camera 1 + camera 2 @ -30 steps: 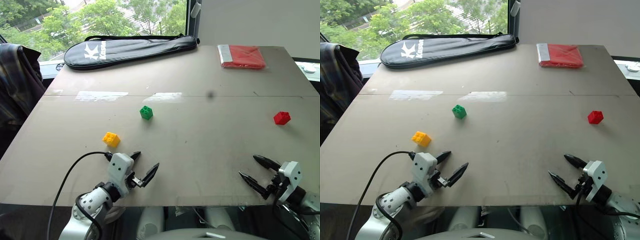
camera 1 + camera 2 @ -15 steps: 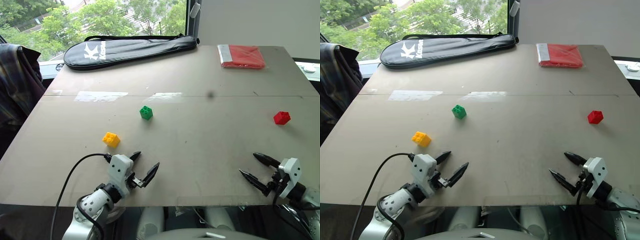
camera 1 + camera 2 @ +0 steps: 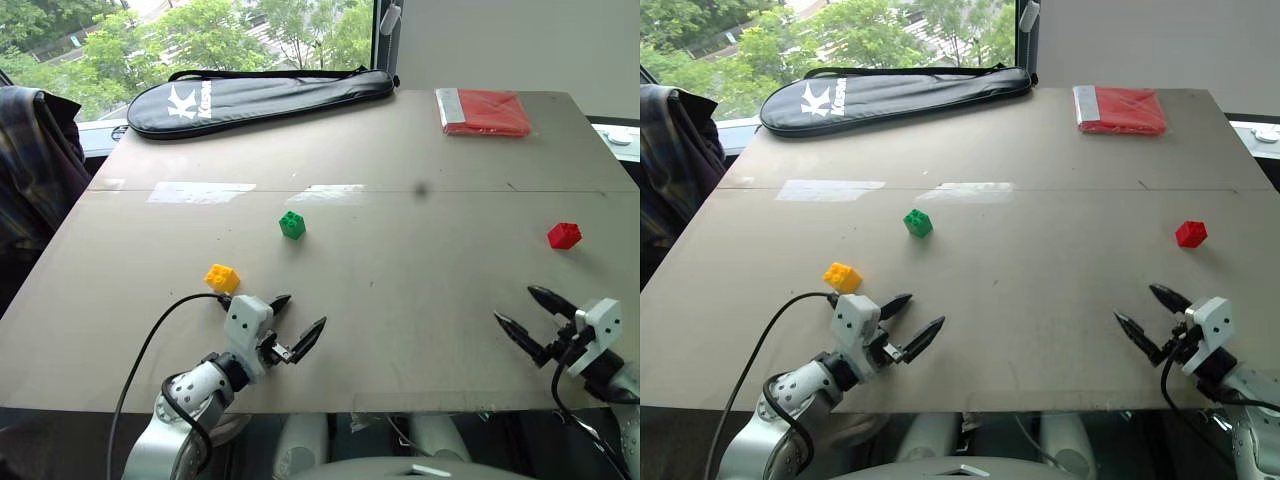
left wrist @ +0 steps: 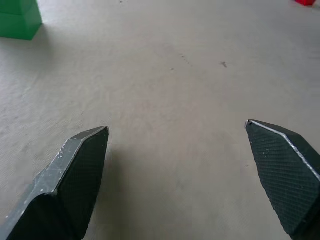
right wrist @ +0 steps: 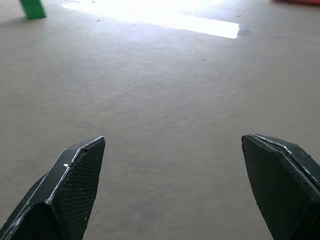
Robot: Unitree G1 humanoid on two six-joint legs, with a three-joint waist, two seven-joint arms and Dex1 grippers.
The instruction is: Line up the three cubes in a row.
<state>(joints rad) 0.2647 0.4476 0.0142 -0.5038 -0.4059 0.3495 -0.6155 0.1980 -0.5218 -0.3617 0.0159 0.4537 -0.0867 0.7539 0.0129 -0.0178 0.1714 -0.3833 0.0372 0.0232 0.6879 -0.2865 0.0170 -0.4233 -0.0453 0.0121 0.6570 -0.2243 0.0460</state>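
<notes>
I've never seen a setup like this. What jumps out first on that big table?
Three small bright bricks lie scattered on the grey table: a yellow brick near the left gripper, a green brick farther back, and a red brick off to the right. Both the left and the right gripper hover open at the near edge. A long black racket bag lies along the far edge.

Grey table (image 3: 400, 290): yellow brick (image 3: 222, 278), green brick (image 3: 292, 225), red brick (image 3: 564, 235), racket bag (image 3: 260, 97), red packet (image 3: 485, 112)

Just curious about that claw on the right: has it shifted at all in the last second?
Yes. The right gripper has moved outward toward the table's right edge and a little closer to the red cube, which has stayed put.
</notes>
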